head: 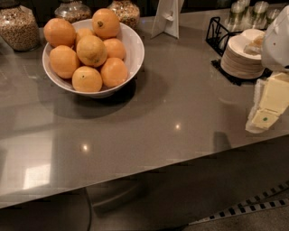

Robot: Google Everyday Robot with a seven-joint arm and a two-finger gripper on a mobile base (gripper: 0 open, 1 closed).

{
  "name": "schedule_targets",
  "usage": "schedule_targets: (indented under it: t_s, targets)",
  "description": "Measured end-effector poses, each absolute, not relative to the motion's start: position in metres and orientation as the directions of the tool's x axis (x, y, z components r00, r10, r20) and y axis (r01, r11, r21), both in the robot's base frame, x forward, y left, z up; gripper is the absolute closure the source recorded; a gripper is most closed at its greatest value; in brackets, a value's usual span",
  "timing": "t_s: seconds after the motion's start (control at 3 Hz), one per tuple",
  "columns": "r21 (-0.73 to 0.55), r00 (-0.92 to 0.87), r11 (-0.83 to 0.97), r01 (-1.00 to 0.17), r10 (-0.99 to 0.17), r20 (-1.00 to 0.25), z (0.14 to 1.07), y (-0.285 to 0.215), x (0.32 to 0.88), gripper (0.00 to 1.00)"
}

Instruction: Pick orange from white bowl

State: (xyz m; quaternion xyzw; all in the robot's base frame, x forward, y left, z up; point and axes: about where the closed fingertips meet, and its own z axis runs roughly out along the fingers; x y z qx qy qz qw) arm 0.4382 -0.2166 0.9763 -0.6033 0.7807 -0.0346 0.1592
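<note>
A deep-orange orange (106,22) with a dark brown stem scar is sitting at the top of a pile of fruit in a wide, glossy white bowl (135,50), toward the bowl's far rim. A paler, yellowish orange (91,50) is lying just in front of it at the middle of the heap, with the other oranges pressing around them. The bowl is resting on the far left part of a grey stone countertop (180,117), casting a soft shadow to its right.

The robot's cream-coloured gripper (263,118) is hanging at the right edge of the view, over the counter's near right part and well apart from the bowl, holding nothing that can be seen; whether it is open or closed cannot be told from this angle.

Behind it, a stack of small white plates (241,58) is sitting in a black wire rack (216,32). A glass jar of grain (17,27) is standing at the far left, two more jars (72,10) behind the bowl, and a white folded card stand (167,18) at the back.
</note>
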Motion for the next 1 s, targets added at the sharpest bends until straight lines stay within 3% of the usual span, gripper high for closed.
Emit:
schedule_targets:
  t_s: [1.0]
  targets:
    - [-0.321, -0.119, 0.197, -0.926, -0.962, -0.247, 0.983, -0.203, 0.463, 0.00]
